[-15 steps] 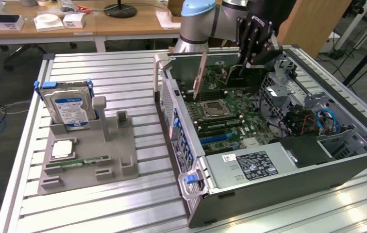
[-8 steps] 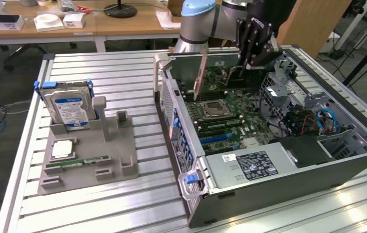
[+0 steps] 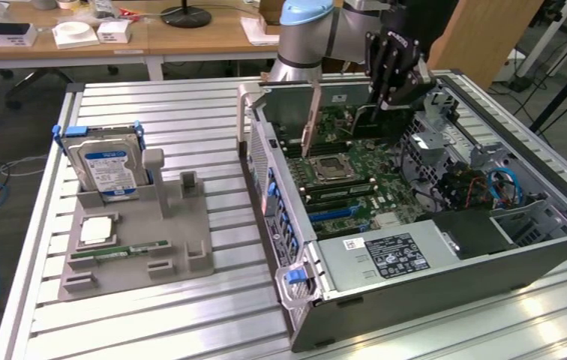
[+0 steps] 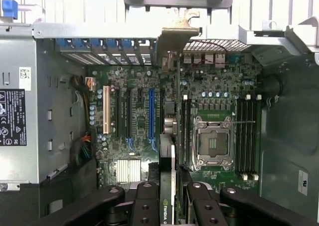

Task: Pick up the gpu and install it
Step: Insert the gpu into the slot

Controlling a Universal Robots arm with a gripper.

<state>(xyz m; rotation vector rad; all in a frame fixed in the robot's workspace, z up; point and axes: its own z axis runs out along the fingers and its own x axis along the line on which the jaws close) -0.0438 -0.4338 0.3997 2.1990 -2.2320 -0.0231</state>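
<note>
Black pincer [image 4: 173, 198] of the robot arm [image 3: 309, 34] clenched on the gpu [image 4: 172, 168], the card standing on edge between its 2 fingers [image 4: 147, 205] inside the open computer case [image 3: 463, 259]. Seen from the wrist, the gpu hangs over the motherboard [image 4: 122, 81], between a blue slot [image 4: 151, 113] and the processor socket [image 4: 213, 142], its metal bracket [image 4: 179, 29] at the case's rear wall. On the aluminium tabletop [image 3: 163, 105], at the exterior view's left, a grey holder [image 3: 188, 229] carries a hard drive [image 3: 109, 166] and a memory stick [image 3: 119, 250], well apart from the case.
</note>
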